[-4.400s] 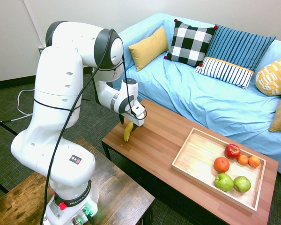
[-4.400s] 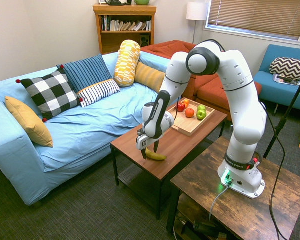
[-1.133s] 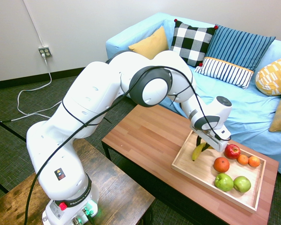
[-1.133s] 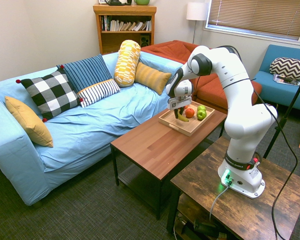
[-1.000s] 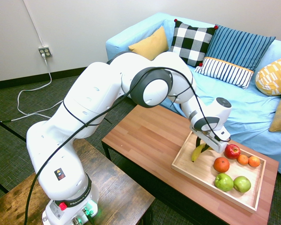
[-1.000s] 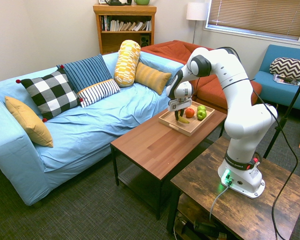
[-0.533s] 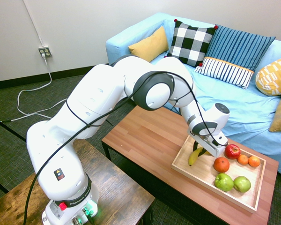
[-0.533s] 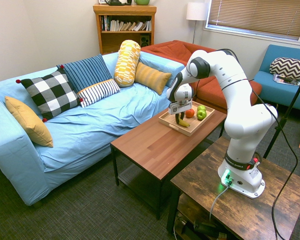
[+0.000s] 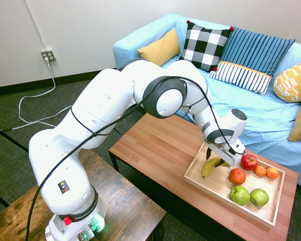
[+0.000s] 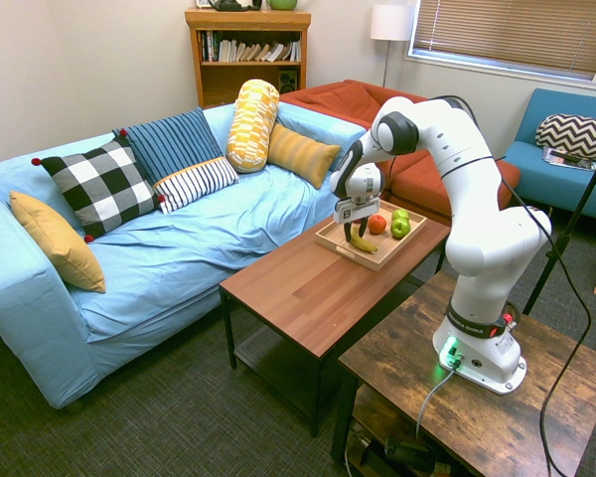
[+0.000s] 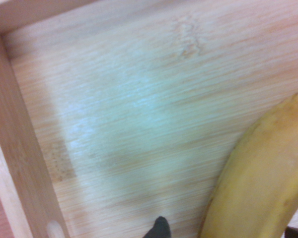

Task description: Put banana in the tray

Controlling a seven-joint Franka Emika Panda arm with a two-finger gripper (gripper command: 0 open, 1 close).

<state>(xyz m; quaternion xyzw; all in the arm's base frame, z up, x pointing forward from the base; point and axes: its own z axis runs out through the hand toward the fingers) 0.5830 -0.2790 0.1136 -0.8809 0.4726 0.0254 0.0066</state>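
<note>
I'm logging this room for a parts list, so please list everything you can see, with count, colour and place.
banana: 1, yellow, in the tray, between the hand's fingers
tray: 1, pale wood, on the coffee table
red apple: 1, in the tray
green apples: 2, in the tray
oranges: 3, one larger, in the tray
coffee table: 1, reddish brown, before the light blue sofa
light blue sofa: 1, with cushions
cushions: several, yellow, checked, striped and patterned
red sofa: 1, behind the tray
teal sofa: 1, by the window
bookshelf: 1, brown, back wall
lamp: 1, white, beside the window
arm: 1, white
hand: 1, white with dark fingers, over the tray, fingers apart
</note>
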